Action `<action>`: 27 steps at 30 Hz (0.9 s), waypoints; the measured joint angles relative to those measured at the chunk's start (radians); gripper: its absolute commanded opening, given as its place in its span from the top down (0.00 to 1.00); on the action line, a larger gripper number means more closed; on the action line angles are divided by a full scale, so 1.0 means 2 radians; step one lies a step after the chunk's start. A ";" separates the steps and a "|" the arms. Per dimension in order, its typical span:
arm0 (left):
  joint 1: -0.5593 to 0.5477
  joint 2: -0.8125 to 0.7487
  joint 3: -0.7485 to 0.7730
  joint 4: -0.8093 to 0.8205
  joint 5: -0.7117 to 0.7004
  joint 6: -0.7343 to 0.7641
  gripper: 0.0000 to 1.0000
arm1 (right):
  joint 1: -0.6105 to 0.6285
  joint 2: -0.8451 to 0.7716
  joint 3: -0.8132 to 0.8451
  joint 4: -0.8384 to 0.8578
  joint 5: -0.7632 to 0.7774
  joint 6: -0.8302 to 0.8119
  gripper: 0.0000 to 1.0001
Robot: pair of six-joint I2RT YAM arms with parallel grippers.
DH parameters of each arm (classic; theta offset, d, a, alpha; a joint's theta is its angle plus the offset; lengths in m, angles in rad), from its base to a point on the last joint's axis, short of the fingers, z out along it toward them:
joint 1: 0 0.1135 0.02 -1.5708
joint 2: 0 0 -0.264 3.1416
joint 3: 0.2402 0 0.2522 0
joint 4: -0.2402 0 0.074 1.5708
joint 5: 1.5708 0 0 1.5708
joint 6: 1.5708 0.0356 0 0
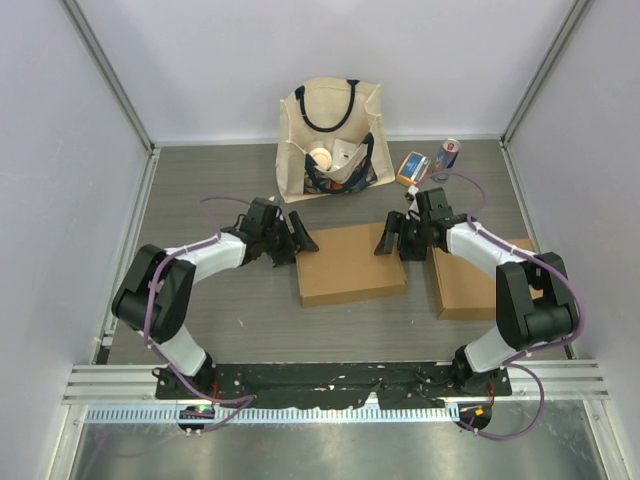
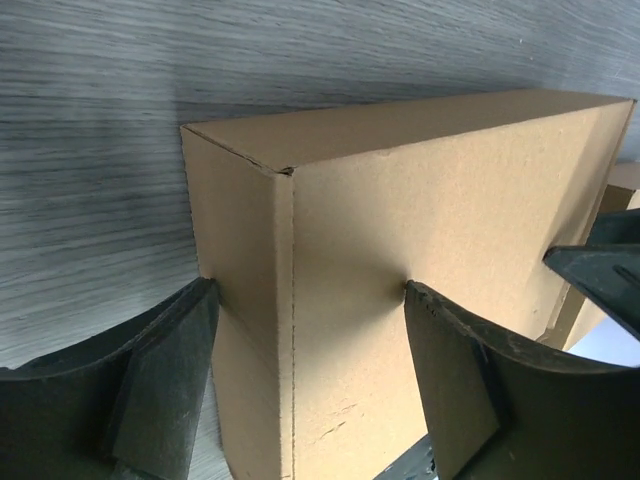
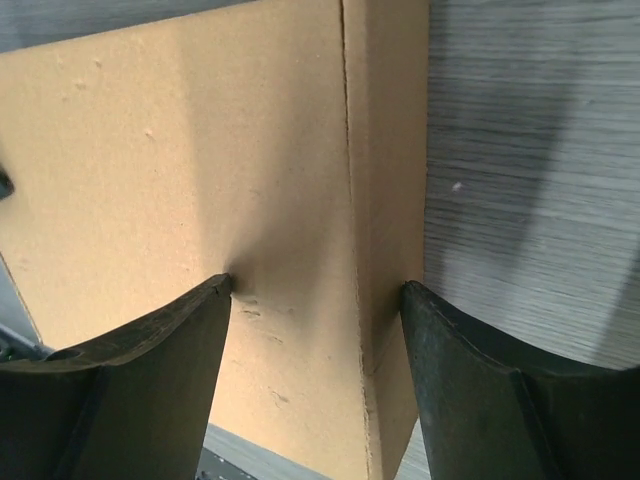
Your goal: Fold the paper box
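The grey wood-grain table (image 1: 220, 310) carries everything. A cream canvas tote bag (image 1: 330, 125) stands at the middle of its far edge, with some items inside that are too small to name. The paper box (image 1: 350, 265) lies at the middle of the table, a shallow brown cardboard carton already squared up, its broad top face shut and its creased edges crisp. A second brown cardboard box (image 1: 470, 285) lies near the right edge, partly under the right arm. The left gripper (image 1: 298, 240) sits at the box's left end and the right gripper (image 1: 388, 238) at its right end. In each wrist view the two fingers stand well apart and straddle a top edge of the box, one tip against the top face and the other against the end wall. Neither is clamped across a wall. A small orange-and-blue carton (image 1: 412, 167) and a drink can (image 1: 446, 153) sit at the far edge toward the far right corner. The box looks light and hollow, stiff along its folds but easily dented on the open panels, and smooth enough to slide on the table. It probably handles best when pressed evenly from both ends or pinched at a wall edge near a corner.
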 measured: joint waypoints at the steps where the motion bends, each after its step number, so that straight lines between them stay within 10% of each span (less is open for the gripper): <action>1: -0.004 0.001 0.000 0.002 -0.004 -0.001 0.25 | 0.002 0.000 0.001 -0.003 0.007 -0.002 0.29; 15: -0.107 -0.037 -0.041 0.016 -0.026 -0.035 0.27 | -0.001 -0.237 -0.146 -0.064 0.099 0.084 0.30; 27: -0.118 -0.069 -0.039 -0.018 -0.059 -0.039 0.04 | 0.006 -0.241 -0.113 -0.105 0.148 0.080 0.18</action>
